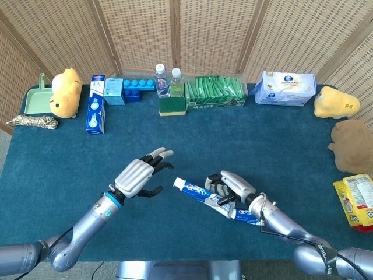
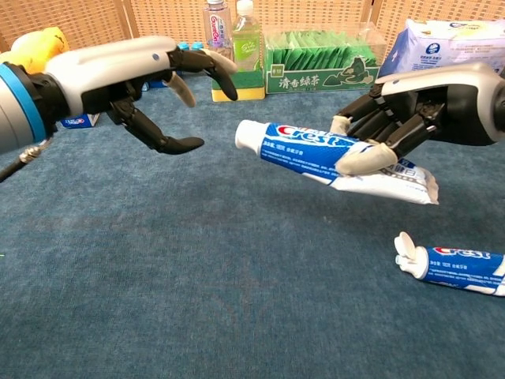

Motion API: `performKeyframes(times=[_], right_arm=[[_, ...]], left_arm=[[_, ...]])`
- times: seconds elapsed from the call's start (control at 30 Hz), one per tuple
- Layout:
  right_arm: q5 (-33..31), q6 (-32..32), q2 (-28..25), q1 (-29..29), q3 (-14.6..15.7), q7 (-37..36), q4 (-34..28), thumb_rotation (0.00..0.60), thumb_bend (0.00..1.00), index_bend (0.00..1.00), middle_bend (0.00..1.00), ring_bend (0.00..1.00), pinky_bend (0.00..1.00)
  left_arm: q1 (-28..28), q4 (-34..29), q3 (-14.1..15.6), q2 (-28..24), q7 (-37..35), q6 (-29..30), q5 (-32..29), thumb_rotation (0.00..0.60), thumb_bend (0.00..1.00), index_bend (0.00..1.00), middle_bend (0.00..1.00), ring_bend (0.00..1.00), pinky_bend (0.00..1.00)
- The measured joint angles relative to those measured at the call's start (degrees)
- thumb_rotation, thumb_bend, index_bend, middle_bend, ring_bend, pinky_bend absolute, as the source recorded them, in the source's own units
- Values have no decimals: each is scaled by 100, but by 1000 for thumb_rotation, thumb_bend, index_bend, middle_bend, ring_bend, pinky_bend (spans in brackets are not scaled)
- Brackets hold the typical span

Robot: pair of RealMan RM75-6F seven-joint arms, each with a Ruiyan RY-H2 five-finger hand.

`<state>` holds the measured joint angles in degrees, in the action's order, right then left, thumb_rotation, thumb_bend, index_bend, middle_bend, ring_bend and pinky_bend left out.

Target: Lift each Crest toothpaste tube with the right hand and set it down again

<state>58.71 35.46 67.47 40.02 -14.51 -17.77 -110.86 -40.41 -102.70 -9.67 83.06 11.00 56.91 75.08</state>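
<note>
The held toothpaste tube [image 2: 331, 154] hangs clear above the blue table cloth [image 2: 197, 276], long axis roughly level, cap end pointing toward the left hand [image 2: 158, 87], crimped end nearer the second toothpaste tube [image 2: 454, 264] lying flat below. The right hand [image 2: 394, 118] grips it mid-body, thumb on the near side, fingers on the far side. The left hand is spread, empty, just beyond the cap. Judgement: setting down calls for moving clear of the second tube first.
</note>
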Motion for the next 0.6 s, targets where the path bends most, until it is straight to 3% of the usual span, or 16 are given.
performKeyframes(times=[0.6], right_arm=[[53,-749,-138,64,-233,-1045,34,600,463,902,755,744,785]], left_arm=[[-123,259,74,343,-204,90,216,600,307,294,114,19,222]])
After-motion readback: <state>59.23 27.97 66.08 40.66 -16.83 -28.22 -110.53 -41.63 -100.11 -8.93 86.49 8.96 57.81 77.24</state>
